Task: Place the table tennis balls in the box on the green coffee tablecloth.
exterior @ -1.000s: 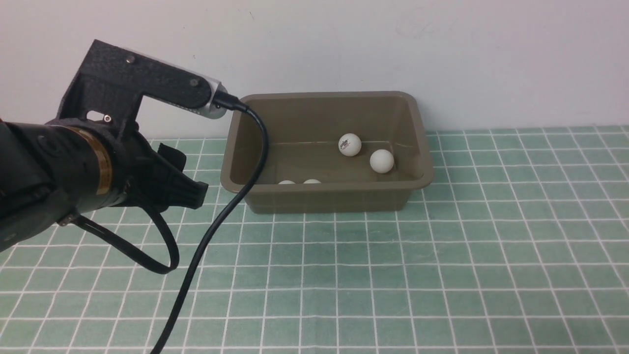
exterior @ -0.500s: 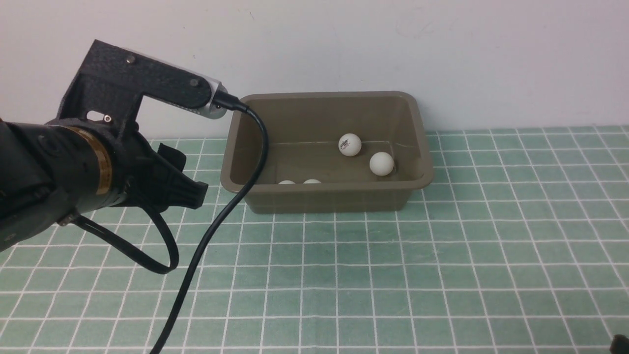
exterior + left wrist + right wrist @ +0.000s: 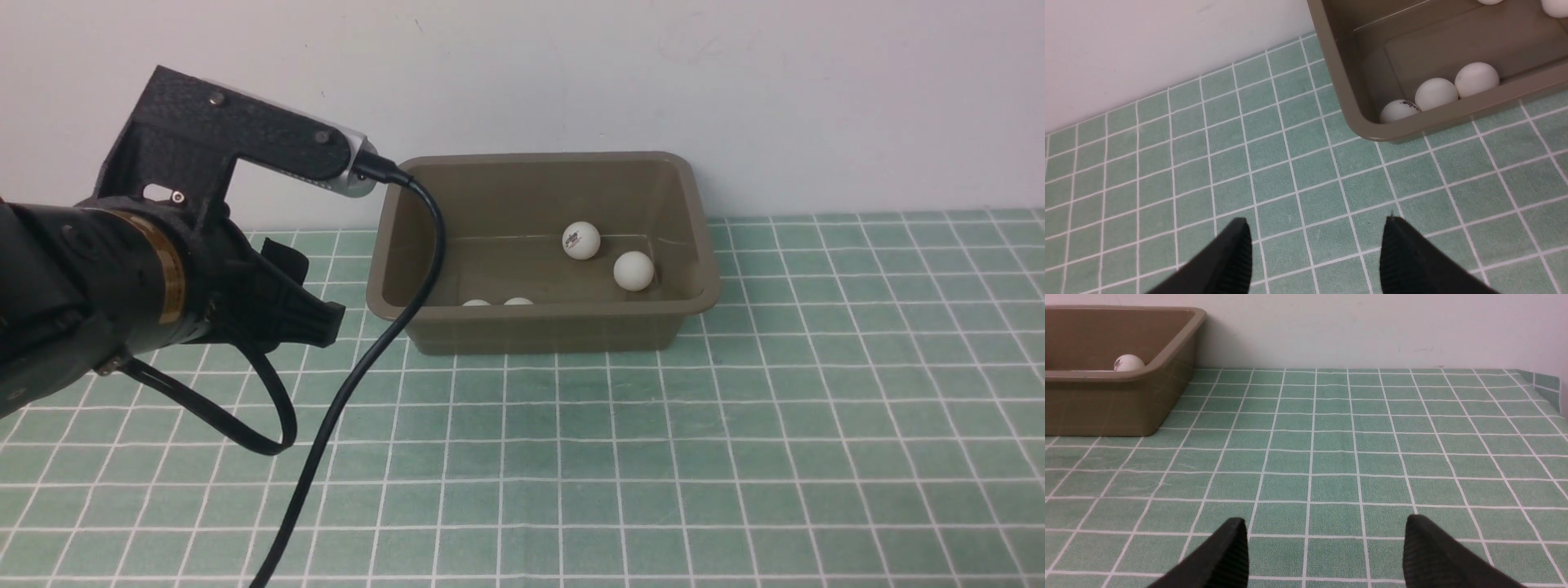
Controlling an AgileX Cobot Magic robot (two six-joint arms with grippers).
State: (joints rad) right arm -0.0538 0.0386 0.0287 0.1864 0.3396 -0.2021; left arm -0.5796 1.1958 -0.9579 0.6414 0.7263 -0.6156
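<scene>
The olive-brown box (image 3: 539,331) stands on the green tablecloth (image 3: 653,449) by the back wall. Two white table tennis balls (image 3: 581,240) (image 3: 634,269) lie at its far right, and the tops of two more (image 3: 476,303) (image 3: 518,301) show behind its near wall. The left wrist view shows three balls (image 3: 1436,94) in a row against that wall. My left gripper (image 3: 314,286) hovers left of the box, open and empty (image 3: 1315,222). My right gripper (image 3: 1325,520) is open and empty over bare cloth, right of the box (image 3: 1126,404), and is out of the front view.
A white wall runs close behind the box. The left arm's black cable (image 3: 359,376) passes in front of the box's left corner and runs out of the bottom of the front view. The cloth's right edge (image 3: 1549,381) shows in the right wrist view.
A dark tip showed at the bottom right corner of the front view half a second ago and is gone now. The left arm and the balls have not moved.
</scene>
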